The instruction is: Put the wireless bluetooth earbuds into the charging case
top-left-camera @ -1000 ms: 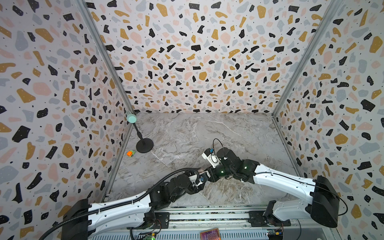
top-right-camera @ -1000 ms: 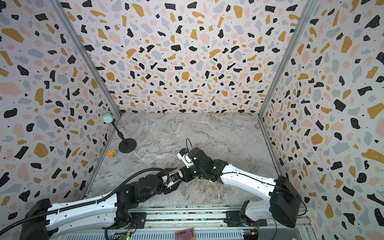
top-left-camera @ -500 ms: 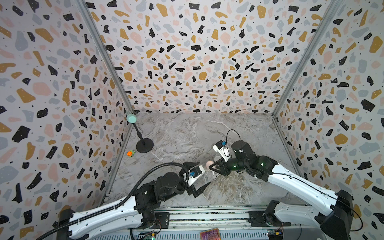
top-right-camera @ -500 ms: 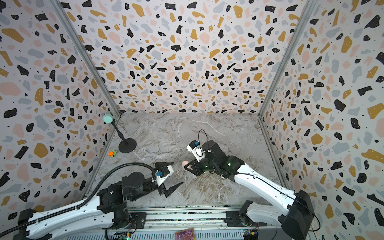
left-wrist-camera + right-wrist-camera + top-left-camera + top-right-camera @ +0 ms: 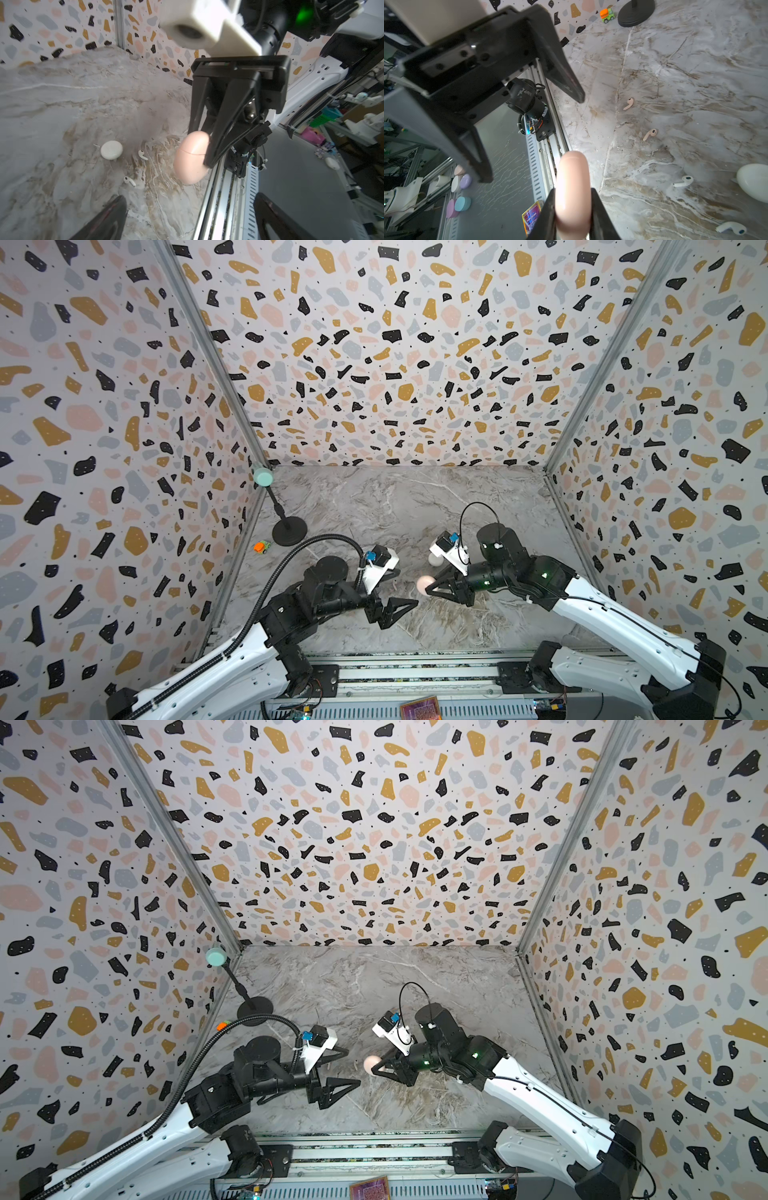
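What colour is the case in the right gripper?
Pale peach-pink. The case shows best in the right wrist view.

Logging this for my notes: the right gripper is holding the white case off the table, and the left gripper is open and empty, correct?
Not quite: the right gripper holds the pink case, as the right wrist view shows. The white case lies on the table. The left gripper is open and empty.

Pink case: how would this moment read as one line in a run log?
right jaws: shut on pink case | left jaws: open, empty | earbuds: four loose on table | white case: on table
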Motion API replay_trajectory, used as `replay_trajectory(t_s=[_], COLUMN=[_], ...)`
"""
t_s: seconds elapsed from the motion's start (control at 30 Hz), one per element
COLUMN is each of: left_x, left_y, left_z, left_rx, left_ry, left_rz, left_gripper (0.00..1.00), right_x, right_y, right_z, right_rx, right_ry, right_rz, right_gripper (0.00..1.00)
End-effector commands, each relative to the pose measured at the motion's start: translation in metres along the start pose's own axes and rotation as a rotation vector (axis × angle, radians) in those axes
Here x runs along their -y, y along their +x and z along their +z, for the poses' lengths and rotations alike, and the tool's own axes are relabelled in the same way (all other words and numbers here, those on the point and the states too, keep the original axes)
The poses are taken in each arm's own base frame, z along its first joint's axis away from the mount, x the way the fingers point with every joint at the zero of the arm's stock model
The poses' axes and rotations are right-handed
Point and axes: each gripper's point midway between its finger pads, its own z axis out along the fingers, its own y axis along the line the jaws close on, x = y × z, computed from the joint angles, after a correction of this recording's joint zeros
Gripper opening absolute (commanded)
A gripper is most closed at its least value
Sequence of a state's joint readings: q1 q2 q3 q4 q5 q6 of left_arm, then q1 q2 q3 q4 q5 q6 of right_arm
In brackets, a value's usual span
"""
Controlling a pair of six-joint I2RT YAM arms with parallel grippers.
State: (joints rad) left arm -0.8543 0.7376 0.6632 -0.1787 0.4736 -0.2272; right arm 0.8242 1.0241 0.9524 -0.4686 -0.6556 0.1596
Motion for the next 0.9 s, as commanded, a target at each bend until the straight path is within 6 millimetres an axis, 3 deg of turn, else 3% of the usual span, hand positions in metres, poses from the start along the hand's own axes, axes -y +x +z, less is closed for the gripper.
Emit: replay_trajectory(t_s=[0.0, 0.37, 0.87], left_x=[0.028, 0.034, 0.038], left_y=[-0.004, 0.007, 0.008], left_z=[0.000, 0.017, 0.019], left_rx=[0.005, -0.062, -0.068], left_ry=[0.181, 0.279, 0.321], left_rz=[-0.009, 0.005, 0.010], left_gripper=[0.94, 0.76, 0.50], right_x=[-0.023, -0.035, -0.041], right_y=[-0.004, 0.002, 0.004], right_z=[-0.008, -0.001, 0.004], right_rx=[0.017, -0.019, -0.032], right_ry=[-0.096, -0.161, -0.178], right_rz=[-0.073, -0.078, -0.085], right_gripper=[0.00, 0.00, 0.00])
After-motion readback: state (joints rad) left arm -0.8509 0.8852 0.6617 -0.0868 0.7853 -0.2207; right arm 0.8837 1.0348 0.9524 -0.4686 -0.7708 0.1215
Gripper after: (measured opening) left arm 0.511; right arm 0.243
